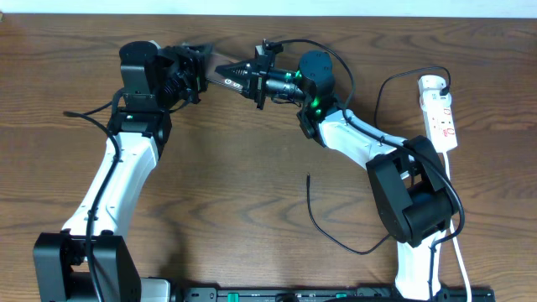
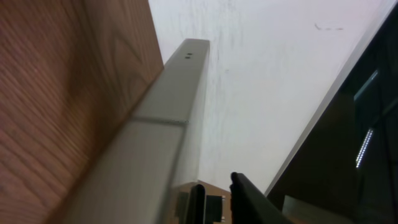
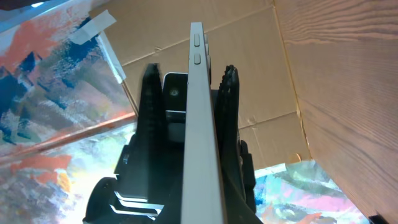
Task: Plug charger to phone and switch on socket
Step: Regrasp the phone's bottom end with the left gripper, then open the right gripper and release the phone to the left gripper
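Observation:
The phone (image 1: 225,74) is held in the air at the table's far middle, between the two grippers. My right gripper (image 1: 245,80) is shut on it; in the right wrist view the phone's grey edge (image 3: 198,130) runs up between the two black fingers (image 3: 188,73). My left gripper (image 1: 200,70) sits at the phone's left end. In the left wrist view its fingers (image 2: 219,200) are partly open, and the phone's edge (image 2: 168,118) lies beside them, not between them. The charger cable (image 1: 323,226) lies loose on the table, with its tip (image 1: 308,176) free. The socket (image 1: 440,113) lies at the right.
The socket's white cord (image 1: 457,243) runs down the right edge past the right arm's base (image 1: 415,201). A thin black cable (image 1: 382,96) loops from the socket's top end. Cardboard (image 3: 249,56) and a painted sheet (image 3: 56,74) lie beyond the table.

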Controlling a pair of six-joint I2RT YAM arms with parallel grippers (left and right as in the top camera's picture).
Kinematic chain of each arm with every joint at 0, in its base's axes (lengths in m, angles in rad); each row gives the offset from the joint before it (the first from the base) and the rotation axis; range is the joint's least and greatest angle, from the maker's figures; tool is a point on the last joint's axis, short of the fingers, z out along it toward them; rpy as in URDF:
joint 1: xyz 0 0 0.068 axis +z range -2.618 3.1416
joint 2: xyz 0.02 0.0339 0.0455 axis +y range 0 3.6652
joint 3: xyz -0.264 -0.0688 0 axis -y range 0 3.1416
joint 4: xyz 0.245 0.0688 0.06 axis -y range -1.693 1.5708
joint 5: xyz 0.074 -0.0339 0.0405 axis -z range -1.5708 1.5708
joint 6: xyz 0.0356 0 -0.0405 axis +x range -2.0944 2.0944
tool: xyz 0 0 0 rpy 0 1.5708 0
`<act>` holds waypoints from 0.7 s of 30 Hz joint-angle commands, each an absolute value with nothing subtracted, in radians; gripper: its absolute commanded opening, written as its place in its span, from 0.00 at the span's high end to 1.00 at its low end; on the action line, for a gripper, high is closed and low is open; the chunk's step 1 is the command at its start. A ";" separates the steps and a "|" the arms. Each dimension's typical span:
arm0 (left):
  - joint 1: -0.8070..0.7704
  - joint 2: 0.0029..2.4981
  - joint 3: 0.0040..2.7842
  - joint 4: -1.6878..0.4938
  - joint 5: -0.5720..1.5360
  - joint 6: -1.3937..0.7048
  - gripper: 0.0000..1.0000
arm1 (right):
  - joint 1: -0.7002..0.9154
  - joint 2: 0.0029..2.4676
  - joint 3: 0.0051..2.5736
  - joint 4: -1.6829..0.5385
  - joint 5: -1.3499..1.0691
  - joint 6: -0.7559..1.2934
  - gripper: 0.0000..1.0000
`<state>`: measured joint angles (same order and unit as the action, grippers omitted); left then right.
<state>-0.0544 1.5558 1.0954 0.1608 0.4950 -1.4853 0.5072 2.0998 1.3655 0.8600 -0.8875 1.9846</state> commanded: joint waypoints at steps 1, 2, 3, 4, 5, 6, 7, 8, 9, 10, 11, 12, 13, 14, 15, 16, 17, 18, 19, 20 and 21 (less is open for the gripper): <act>-0.058 1.549 1.117 0.165 0.513 -1.443 0.72 | 0.525 2.094 1.377 0.880 -0.896 1.985 0.99; -0.058 1.549 1.117 0.162 0.513 -1.437 0.75 | 0.525 2.094 1.377 0.880 -0.896 1.986 0.99; -0.058 1.549 1.117 0.162 0.513 -1.432 0.79 | 0.525 2.094 1.377 0.880 -0.896 1.985 0.99; -0.058 1.549 1.117 0.160 0.513 -1.432 0.81 | 0.525 2.094 1.377 0.880 -0.896 1.986 0.99; -0.058 1.549 1.117 0.159 0.513 -1.432 0.86 | 0.525 2.094 1.377 0.880 -0.896 1.986 0.99; -0.058 1.549 1.117 0.159 0.513 -1.432 0.89 | 0.525 2.094 1.377 0.880 -0.896 1.986 0.99; -0.058 1.549 1.117 0.159 0.513 -1.429 0.91 | 0.525 2.094 1.377 0.880 -0.896 1.985 0.99; -0.058 1.549 1.117 0.159 0.513 -1.429 0.92 | 0.525 2.094 1.377 0.880 -0.896 1.985 0.99; -0.058 1.549 1.117 0.159 0.513 -1.429 0.92 | 0.525 2.094 1.377 0.880 -0.896 1.985 0.99; -0.058 1.549 1.117 0.159 0.513 -1.429 0.92 | 0.525 2.094 1.377 0.880 -0.896 1.985 0.99; -0.058 1.549 1.117 0.159 0.513 -1.429 0.92 | 0.525 2.094 1.377 0.880 -0.896 1.985 0.99; -0.058 1.549 1.117 0.159 0.513 -1.429 0.92 | 0.525 2.094 1.377 0.880 -0.896 1.985 0.99; -0.058 1.549 1.117 0.159 0.513 -1.429 0.93 | 0.525 2.094 1.377 0.880 -0.896 1.985 0.99; -0.058 1.549 1.117 0.159 0.514 -1.429 0.92 | 0.525 2.094 1.377 0.880 -0.896 1.985 0.99; -0.058 1.549 1.117 0.159 0.515 -1.429 0.92 | 0.525 2.094 1.377 0.880 -0.897 1.985 0.99; -0.058 1.549 1.117 0.159 0.516 -1.429 0.92 | 0.525 2.094 1.377 0.880 -0.897 1.985 0.99; -0.058 1.549 1.117 0.159 0.516 -1.428 0.93 | 0.525 2.094 1.377 0.880 -0.897 1.985 0.99; -0.058 1.549 1.117 0.159 0.516 -1.428 0.92 | 0.525 2.094 1.377 0.880 -0.897 1.985 0.99; -0.058 1.549 1.117 0.159 0.515 -1.428 0.93 | 0.525 2.094 1.377 0.880 -0.897 1.985 0.99; -0.058 1.549 1.117 0.159 0.516 -1.428 0.93 | 0.525 2.094 1.377 0.880 -0.897 1.985 0.99; -0.058 1.549 1.117 0.159 0.515 -1.424 0.93 | 0.525 2.094 1.377 0.880 -0.897 1.985 0.99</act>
